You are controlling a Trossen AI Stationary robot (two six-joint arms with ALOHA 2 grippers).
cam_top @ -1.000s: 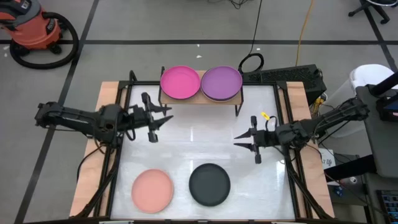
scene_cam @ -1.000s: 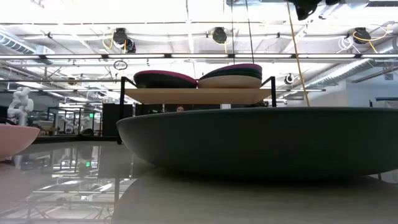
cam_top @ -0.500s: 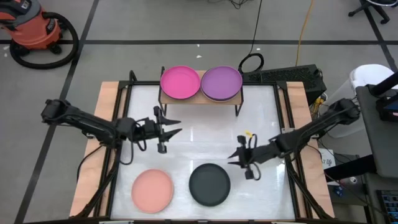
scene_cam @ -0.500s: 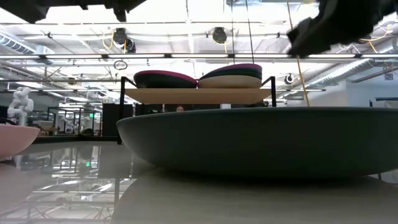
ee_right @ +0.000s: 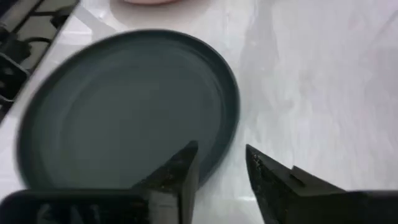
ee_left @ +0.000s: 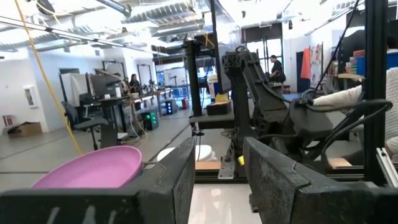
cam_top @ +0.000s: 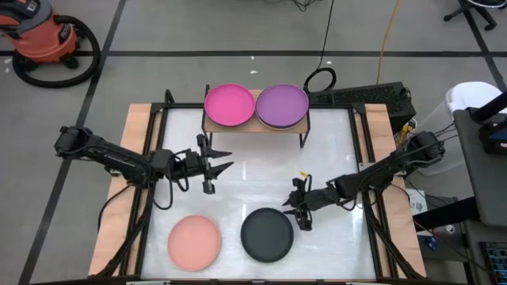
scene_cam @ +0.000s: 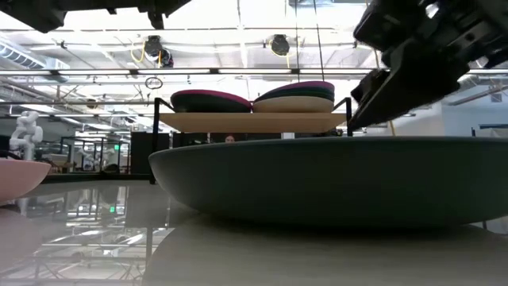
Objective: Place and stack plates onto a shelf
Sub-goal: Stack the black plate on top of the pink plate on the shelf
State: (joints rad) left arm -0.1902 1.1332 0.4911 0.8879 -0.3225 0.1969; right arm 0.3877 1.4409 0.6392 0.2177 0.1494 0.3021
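The shelf [cam_top: 255,125] stands at the table's far edge and bears a magenta-topped stack [cam_top: 230,104] and a purple-topped stack [cam_top: 281,105]. A dark teal plate [cam_top: 267,235] and a salmon pink plate [cam_top: 194,241] lie flat on the table near its near edge. My right gripper [cam_top: 293,209] is open and hovers just off the dark plate's far right rim [ee_right: 224,124]; the low view shows it [scene_cam: 381,95] above the plate [scene_cam: 317,179]. My left gripper [cam_top: 222,163] is open and in the air left of the table's middle, pointing toward the right.
The white table [cam_top: 341,150] has wooden edges and black frame rails on both sides. The shelf's black legs [scene_cam: 155,139] stand beyond the dark plate. A red vacuum [cam_top: 43,39] and cables lie on the floor. People sit far back in the room [ee_left: 273,65].
My right gripper has travelled toward the table's near edge and left, coming down toward the dark teal plate's rim. My left gripper first shifted a little toward the right and near edge, then kept still. The plates have not moved.
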